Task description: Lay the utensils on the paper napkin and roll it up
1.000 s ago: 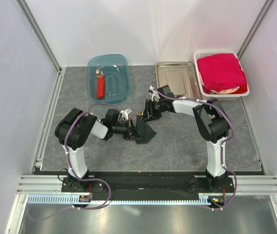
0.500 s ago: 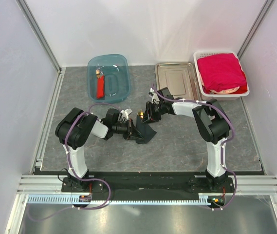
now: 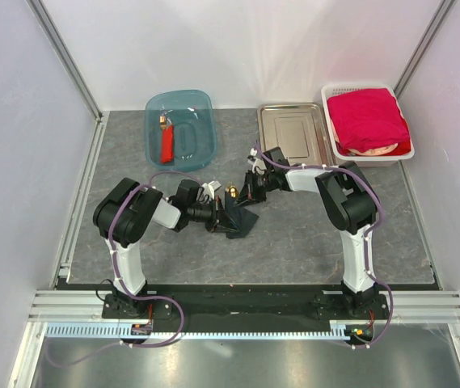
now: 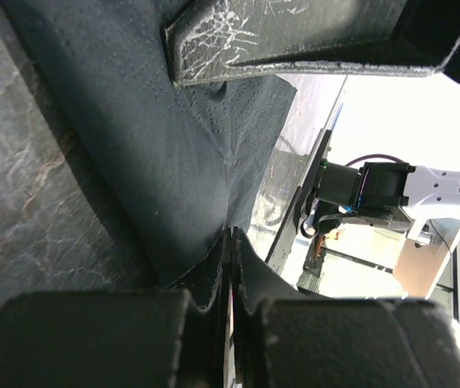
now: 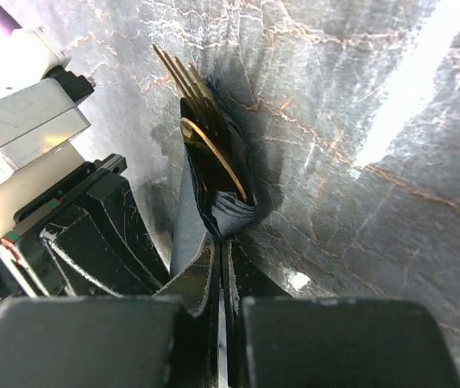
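Note:
The black paper napkin [image 3: 242,221] lies bunched mid-table between both arms. Gold utensils [image 5: 204,149], fork tines and a spoon bowl, stick out of its folded end; in the top view only a gold tip [image 3: 231,191] shows. My right gripper [image 5: 221,242] is shut on the napkin's [image 5: 228,212] fold just below the utensils, coming in from the right [image 3: 249,191]. My left gripper [image 4: 231,236] is shut on an edge of the napkin [image 4: 165,153] from the left side [image 3: 219,217]. The utensils' handles are hidden inside the paper.
A blue plastic tub [image 3: 200,103] at the back left holds a red napkin rolled round gold utensils. A steel tray [image 3: 294,113] sits at the back centre, and a white basket [image 3: 330,129] with a red cloth [image 3: 367,117] at the back right.
My right gripper has gone from half open to shut on the napkin's fold and shifted slightly left. The napkin has drawn tighter round the utensils. The left gripper has stayed put.

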`<state>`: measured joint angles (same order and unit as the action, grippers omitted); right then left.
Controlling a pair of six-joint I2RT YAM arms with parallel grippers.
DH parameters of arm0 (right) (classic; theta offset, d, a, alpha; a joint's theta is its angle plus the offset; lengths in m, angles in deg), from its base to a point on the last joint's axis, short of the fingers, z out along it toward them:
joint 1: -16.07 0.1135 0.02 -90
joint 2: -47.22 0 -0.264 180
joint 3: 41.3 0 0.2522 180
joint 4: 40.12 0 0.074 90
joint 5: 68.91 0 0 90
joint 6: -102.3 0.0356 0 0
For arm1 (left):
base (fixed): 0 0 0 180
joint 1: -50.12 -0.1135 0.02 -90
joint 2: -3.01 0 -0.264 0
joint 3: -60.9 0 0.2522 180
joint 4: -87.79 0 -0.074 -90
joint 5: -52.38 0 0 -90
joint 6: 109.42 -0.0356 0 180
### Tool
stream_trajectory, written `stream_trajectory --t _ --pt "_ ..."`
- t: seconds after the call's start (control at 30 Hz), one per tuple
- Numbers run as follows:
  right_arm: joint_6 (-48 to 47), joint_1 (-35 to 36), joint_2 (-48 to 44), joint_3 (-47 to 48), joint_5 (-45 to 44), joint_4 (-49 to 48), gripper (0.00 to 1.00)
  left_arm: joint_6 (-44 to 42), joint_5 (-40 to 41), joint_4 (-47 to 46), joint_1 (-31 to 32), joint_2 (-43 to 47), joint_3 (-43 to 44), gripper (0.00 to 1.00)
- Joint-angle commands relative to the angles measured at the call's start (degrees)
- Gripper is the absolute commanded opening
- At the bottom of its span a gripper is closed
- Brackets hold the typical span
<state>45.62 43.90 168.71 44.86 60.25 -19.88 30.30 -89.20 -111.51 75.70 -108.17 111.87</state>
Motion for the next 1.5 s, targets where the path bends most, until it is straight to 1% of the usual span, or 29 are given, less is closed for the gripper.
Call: stream_trajectory --t 0.0,0.07,0.17,0.2,0.23,0.3,0.33,0.4,0.43,0.47,0.6,0.63,0.7,0.77,0.8,0.83,0.93,1.0,1.1,1.17,1.2,1.23,1.33,1.43,1.47 --pt "-2.56 -0.06 5.42 -4.90 -3.92 5.58 0.00 -2.16 6.84 3.44 0.17 -0.28 -0.21 0.09" --pt "-3.61 -0.41 3.85 -4.99 -4.61 4.42 0.00 -3.21 6.13 3.44 0.08 2.26 -0.30 0.22" --pt "-4.84 -1.20 2.35 -4.55 -4.79 2.40 0.00 -7.25 5.52 8.69 -0.44 9.29 1.02 0.43" --pt "-4.93 -1.46 2.09 -4.55 -4.70 1.18 0.00 -8.65 5.17 10.80 -0.79 13.23 2.76 0.46" --pt "-5.11 -1.82 1.65 -4.55 -4.53 0.56 0.00 -12.06 4.99 16.74 -1.15 15.09 3.91 0.52" --pt "-5.81 -1.99 1.29 -4.46 -3.92 -1.20 0.00 -15.25 4.90 21.79 -2.81 18.78 6.72 0.59" --pt "-6.25 -2.08 0.86 -4.37 -3.39 -1.73 0.00 -17.78 4.81 25.72 -3.60 22.02 7.17 0.64" --pt "-6.34 -2.08 0.33 -4.37 -2.60 -3.83 0.00 -19.39 4.38 27.78 -6.50 25.12 7.44 0.80" --pt "-6.43 -2.17 -0.20 -4.37 -2.07 -4.54 0.00 -20.78 3.68 28.92 -7.64 27.48 7.35 0.95" --pt "-5.99 -2.17 -0.46 -4.46 -1.28 -5.33 0.00 -21.67 3.58 29.80 -9.74 28.37 7.52 0.99" --pt "-4.41 -2.35 -1.87 -5.51 1.09 -11.03 0.00 -25.71 4.02 30.33 -14.50 32.24 6.39 1.00" --pt "-4.23 -2.26 -2.48 -5.69 1.53 -11.83 0.00 -26.50 5.59 30.33 -15.38 32.95 6.12 1.00" --pt "-3.53 -2.26 -3.27 -6.57 2.85 -13.86 0.00 -27.30 6.13 29.20 -17.75 34.62 5.33 1.00" --pt "-3.09 -2.26 -3.80 -7.44 3.55 -15.78 0.00 -31.15 4.38 30.24 -19.42 34.36 5.94 1.00" --pt "-2.65 -2.35 -4.15 -7.71 4.43 -16.41 0.00 -35.00 4.03 31.29 -19.69 34.27 7.42 1.00" --pt "-2.13 -2.35 -4.33 -8.41 4.87 -17.20 0.00 -36.17 4.89 32.00 -20.39 34.27 8.22 1.00" --pt "-0.54 -2.43 -5.39 -9.47 5.93 -20.54 0.00 -35.83 6.83 30.26 -22.41 35.15 8.76 1.00" --pt "-0.10 -2.35 -5.91 -9.47 6.28 -21.68 0.00 -34.86 6.66 28.15 -23.29 35.85 8.14 1.00" --pt "0.78 -2.35 -6.62 -9.56 6.90 -23.44 0.00 -37.75 6.31 27.79 -24.35 36.03 8.23 1.00" --pt "2.01 -2.35 -7.06 -10.17 7.51 -26.06 0.00 -41.25 3.95 30.14 -25.40 35.50 10.06 1.00" --pt "2.36 -2.35 -7.32 -10.26 7.77 -26.78 0.00 -45.37 2.72 32.07 -25.49 35.15 11.29 1.00" --pt "2.80 -2.35 -7.32 -10.44 8.04 -27.39 0.00 -46.45 2.10 35.31 -25.50 34.02 12.35 1.00" --pt "3.24 -2.35 -7.50 -10.53 8.04 -28.54 0.00 -46.11 1.65 34.56 -27.95 33.83 13.41 1.00" --pt "4.82 -2.35 -7.76 -11.49 8.48 -31.34 0.00 -45.59 -2.11 33.24 -28.31 34.62 12.36 1.00" --pt "5.61 -2.35 -7.76 -11.58 8.92 -32.40 0.00 -44.80 -2.74 30.71 -28.31 35.06 11.05 1.00"
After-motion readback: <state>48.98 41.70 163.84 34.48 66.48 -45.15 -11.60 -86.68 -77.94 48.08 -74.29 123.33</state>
